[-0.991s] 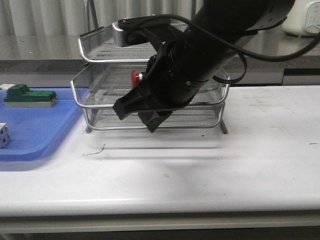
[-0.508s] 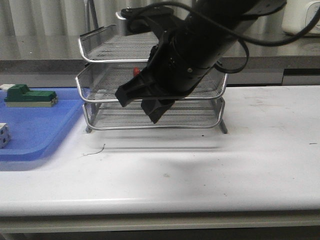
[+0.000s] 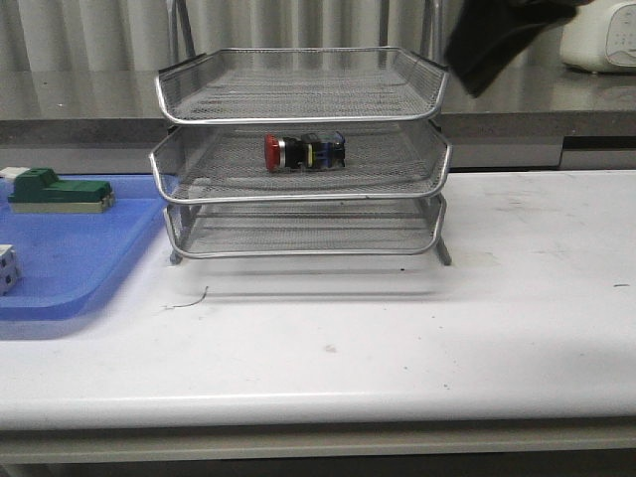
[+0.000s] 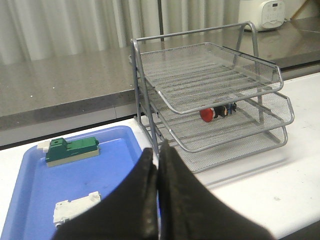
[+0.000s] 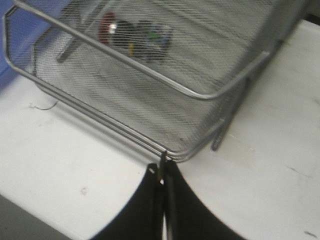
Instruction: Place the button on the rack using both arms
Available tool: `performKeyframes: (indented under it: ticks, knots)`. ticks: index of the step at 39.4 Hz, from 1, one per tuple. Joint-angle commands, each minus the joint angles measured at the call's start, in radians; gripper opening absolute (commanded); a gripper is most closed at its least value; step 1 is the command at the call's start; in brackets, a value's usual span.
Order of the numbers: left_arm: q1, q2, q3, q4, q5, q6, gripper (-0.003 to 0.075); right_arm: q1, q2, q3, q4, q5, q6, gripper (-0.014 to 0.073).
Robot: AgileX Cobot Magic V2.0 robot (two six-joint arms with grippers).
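Note:
The button point(image 3: 303, 152), red head to the left and blue and yellow block to the right, lies on its side in the middle tier of the wire rack point(image 3: 298, 109). It also shows in the left wrist view point(image 4: 216, 112) and the right wrist view point(image 5: 135, 35). My right gripper point(image 5: 162, 172) is shut and empty, above the table near the rack's front corner; in the front view only a black part of the right arm point(image 3: 497, 40) shows at the top right. My left gripper point(image 4: 157, 155) is shut and empty, above the blue tray's edge, apart from the rack point(image 4: 220, 95).
A flat blue tray point(image 3: 70, 268) lies left of the rack with a green block point(image 3: 60, 191) and a white cube point(image 3: 6, 268) on it. A white appliance point(image 3: 601, 40) stands on the counter behind. A thin wire scrap point(image 3: 189, 300) lies on the white table.
The right arm has pulled back up and to the right, away from the rack, uncovering the button that lies in the middle tier. Its gripper, shut before, is still shut.

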Motion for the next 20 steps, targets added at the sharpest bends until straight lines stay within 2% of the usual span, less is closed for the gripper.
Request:
performKeyframes:
  ticks: [1,12,20]
  knots:
    - [0.003,0.011,-0.025,-0.013,-0.083,-0.010,-0.0019,-0.050,-0.134,0.059,0.005,-0.089,0.023,-0.0109]
    - [0.003,0.011,-0.025,-0.013,-0.083,-0.010,-0.0019,-0.072,-0.480,0.386,0.005,-0.216,0.023,-0.0109]
    - [0.003,0.011,-0.025,-0.013,-0.083,-0.010,-0.0019,-0.072,-0.741,0.573,0.005,-0.236,0.023,-0.0109]
